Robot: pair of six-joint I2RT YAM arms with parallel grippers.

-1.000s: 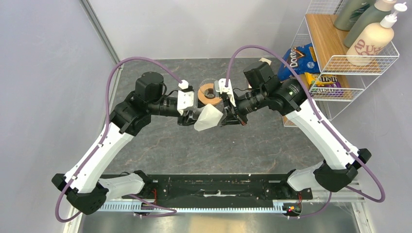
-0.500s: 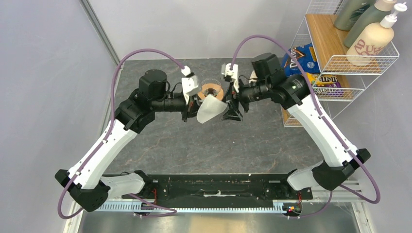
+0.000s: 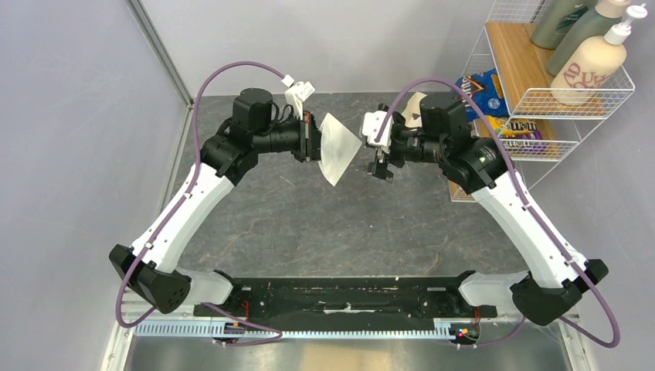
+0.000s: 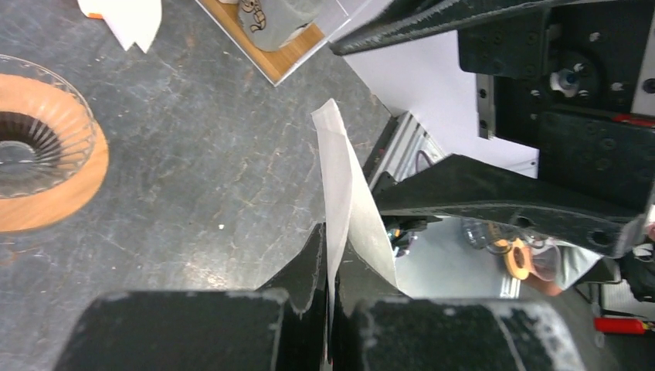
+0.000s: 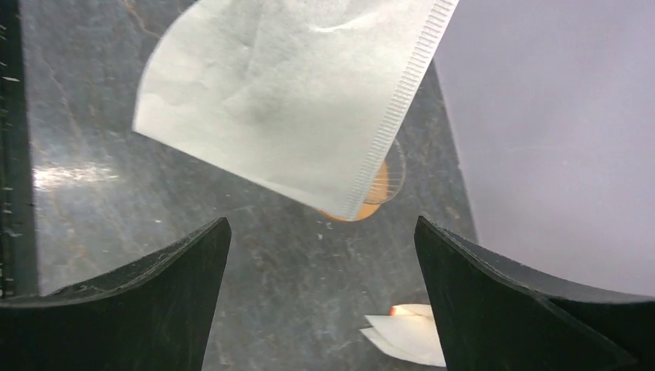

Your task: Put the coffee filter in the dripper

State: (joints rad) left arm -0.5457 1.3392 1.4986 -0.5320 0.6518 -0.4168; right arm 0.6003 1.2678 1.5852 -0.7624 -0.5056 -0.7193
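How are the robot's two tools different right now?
The left tool is shut; the right tool is wide open. The left tool pinches the filter by one edge; the right tool holds nothing and is apart from it. Both are black and point toward each other.

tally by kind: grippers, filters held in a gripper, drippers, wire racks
grippers: 2 (left gripper, right gripper)
coffee filter, held by the left: 1
dripper: 1
wire rack: 1
total: 5
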